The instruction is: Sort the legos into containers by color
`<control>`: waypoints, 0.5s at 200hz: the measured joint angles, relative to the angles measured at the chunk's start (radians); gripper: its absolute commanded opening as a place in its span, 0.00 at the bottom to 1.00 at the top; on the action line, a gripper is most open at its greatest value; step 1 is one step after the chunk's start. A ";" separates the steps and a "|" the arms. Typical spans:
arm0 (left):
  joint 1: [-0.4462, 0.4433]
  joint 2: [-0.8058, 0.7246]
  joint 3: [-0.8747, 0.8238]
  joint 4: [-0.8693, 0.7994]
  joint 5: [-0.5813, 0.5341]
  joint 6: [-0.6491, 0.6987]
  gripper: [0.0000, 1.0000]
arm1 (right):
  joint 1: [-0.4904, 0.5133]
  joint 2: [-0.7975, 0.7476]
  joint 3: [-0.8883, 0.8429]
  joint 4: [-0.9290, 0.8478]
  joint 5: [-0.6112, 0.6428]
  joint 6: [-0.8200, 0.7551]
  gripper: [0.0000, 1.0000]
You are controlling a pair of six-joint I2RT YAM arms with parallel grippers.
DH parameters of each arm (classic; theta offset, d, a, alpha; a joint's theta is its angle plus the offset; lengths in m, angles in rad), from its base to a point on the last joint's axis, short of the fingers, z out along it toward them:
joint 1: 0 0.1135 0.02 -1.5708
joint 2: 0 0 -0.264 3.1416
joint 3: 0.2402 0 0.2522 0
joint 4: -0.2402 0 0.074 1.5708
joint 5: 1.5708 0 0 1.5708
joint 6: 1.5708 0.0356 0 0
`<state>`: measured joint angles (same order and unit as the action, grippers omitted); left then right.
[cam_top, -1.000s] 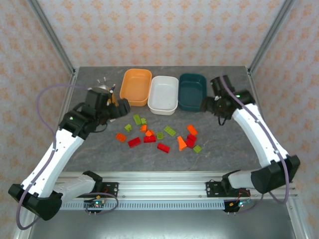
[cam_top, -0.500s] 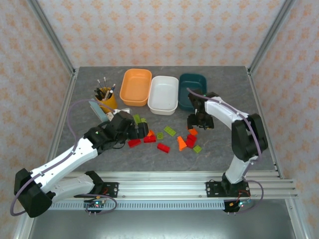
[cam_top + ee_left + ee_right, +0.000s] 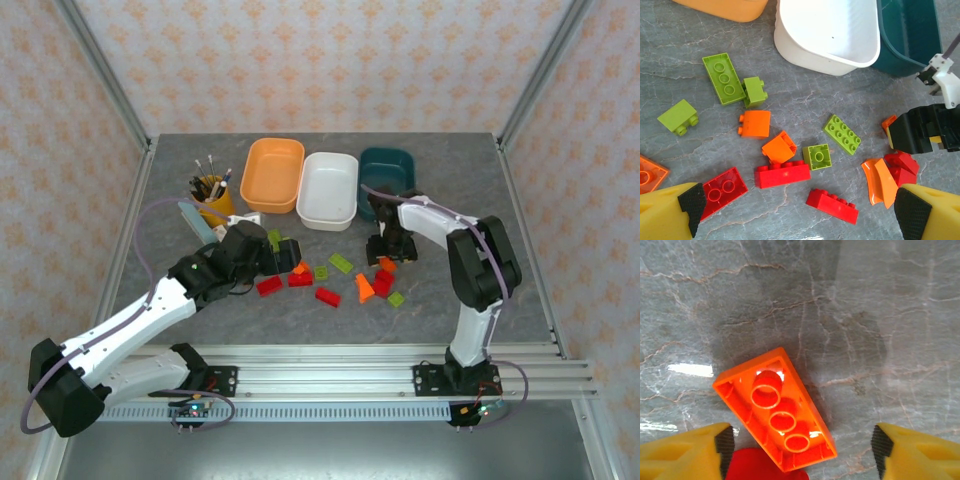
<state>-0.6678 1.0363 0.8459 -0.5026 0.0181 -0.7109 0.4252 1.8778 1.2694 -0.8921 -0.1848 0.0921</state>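
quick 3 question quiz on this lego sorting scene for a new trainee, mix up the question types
1. True or false: the white tub stands between the orange tub and the dark teal tub.
2. Multiple choice: the brick under the right gripper, between its open jaws, is
A. lime green, studs up
B. orange, hollow underside up
C. red, on its side
3. Short answer: which tub stands nearest the yellow cup of brushes?

Key: 1 true; 2 B, it is the orange brick; 3 the orange tub.
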 measured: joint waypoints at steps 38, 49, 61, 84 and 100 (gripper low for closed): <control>0.000 -0.002 -0.003 0.000 0.000 -0.007 1.00 | 0.007 0.040 0.014 0.003 -0.004 0.000 0.54; 0.000 -0.004 -0.004 0.000 0.000 -0.008 1.00 | 0.007 0.043 0.021 0.003 0.000 0.000 0.50; 0.000 -0.007 -0.004 0.000 -0.001 -0.011 1.00 | 0.007 0.048 0.025 0.004 0.002 -0.002 0.45; 0.000 -0.011 -0.004 0.000 -0.001 -0.019 1.00 | 0.009 0.050 0.027 0.005 0.002 0.002 0.37; 0.000 -0.013 -0.005 0.000 -0.001 -0.023 1.00 | 0.009 0.050 0.030 0.003 0.005 0.000 0.32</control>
<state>-0.6678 1.0233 0.8406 -0.5030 0.0174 -0.7334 0.4343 1.9274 1.2995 -0.8890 -0.1802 0.0925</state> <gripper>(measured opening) 0.997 0.356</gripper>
